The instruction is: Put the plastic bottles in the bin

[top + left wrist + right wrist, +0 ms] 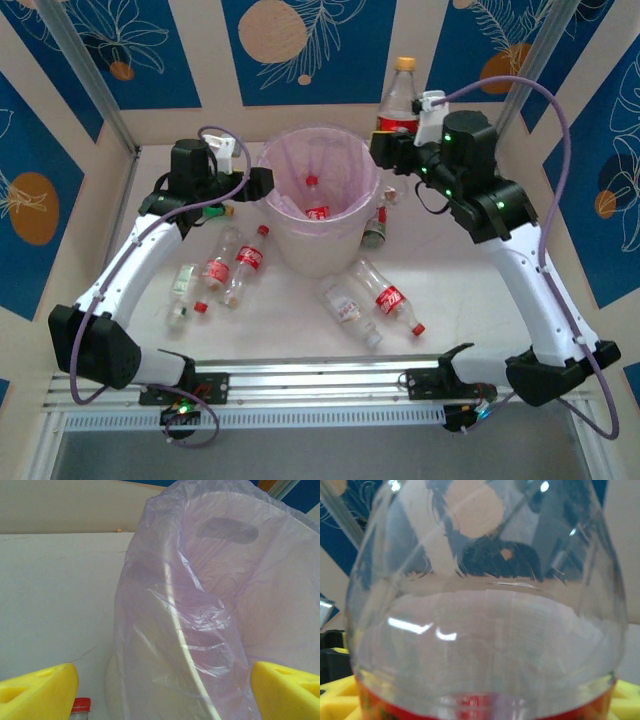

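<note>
One red-capped bottle [315, 205] lies inside the bin [320, 255], more bottles [247, 262] scattered left and in front of it. Behind the bin's right side we see the yellow-capped bottle [399, 98] standing between the right gripper's [480, 702] fingers, clamped or not we cannot tell; the left gripper [162, 700] gapes wide at the bin's left wall

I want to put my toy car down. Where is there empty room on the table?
Best spot: the bare table between the red-label bottle and the right arm. Crowded: left of the bin, where several bottles lie.
</note>
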